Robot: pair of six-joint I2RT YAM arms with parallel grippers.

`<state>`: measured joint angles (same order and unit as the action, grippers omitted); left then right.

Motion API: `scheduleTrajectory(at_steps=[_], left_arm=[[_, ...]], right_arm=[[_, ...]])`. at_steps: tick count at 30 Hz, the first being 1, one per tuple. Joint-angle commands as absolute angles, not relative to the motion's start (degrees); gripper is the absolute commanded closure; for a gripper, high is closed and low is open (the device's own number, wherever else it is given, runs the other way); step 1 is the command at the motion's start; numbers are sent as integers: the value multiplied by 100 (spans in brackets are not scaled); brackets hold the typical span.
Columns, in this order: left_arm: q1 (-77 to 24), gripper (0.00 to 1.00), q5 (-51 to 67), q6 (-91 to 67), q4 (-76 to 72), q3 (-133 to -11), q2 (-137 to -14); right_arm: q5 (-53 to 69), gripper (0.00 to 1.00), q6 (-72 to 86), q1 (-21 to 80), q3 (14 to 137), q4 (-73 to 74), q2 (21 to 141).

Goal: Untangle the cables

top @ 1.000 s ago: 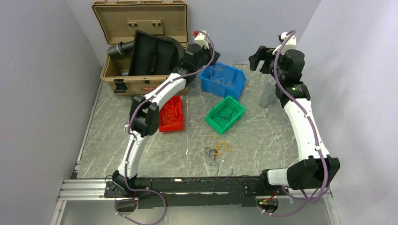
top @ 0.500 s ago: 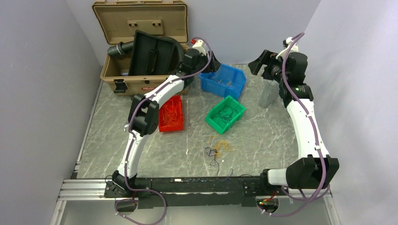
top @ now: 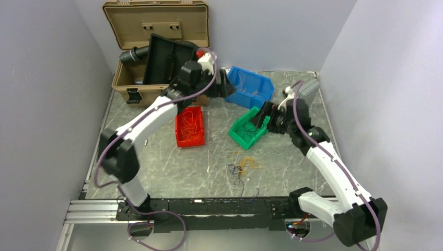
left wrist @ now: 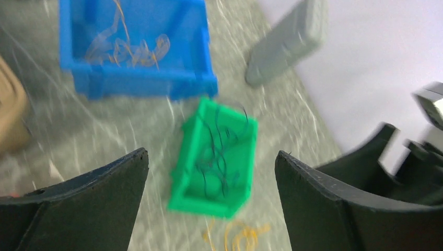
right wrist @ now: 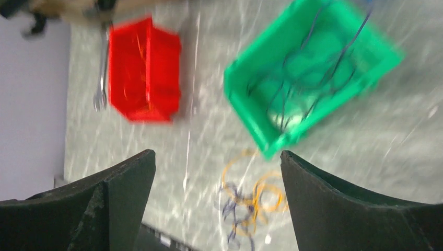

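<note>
Spread wide and empty: left pincer [left wrist: 211, 159] and right pincer [right wrist: 217, 157]. Well below right pincer, orange and dark cables [right wrist: 251, 194] tangled on table [right wrist: 198, 138], near green bin [right wrist: 251, 112].

Cables [top: 243, 166] on table [top: 298, 157]; bins [top: 236, 133] behind; case [top: 156, 21] rearmost.

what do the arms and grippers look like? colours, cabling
Both the left arm and right arm have white link shells with black joint housings; a purple cable loops along each. The left gripper and right gripper have broad, curved matte black fingers. No markings legible.
</note>
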<state>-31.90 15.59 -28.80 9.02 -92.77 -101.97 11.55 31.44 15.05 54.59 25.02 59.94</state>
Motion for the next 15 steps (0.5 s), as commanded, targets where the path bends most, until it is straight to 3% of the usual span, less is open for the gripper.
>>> scheduleTrajectory(at_steps=[1, 7, 15], left_arm=[[-3555, 8, 1711, -2977, 759, -7498, -8792], [-4039, 8, 1174, -3309, 192, -5003, -6939], [-4378, 8, 647, -3468, -281, -3497, -5645]], right_arm=[[417, 8, 4226, 2327, 4665, 3112, 5248], [-343, 4, 5617, 3129, 3785, 3577, 4995], [-825, 4, 7251, 3559, 3715, 3722, 5839]])
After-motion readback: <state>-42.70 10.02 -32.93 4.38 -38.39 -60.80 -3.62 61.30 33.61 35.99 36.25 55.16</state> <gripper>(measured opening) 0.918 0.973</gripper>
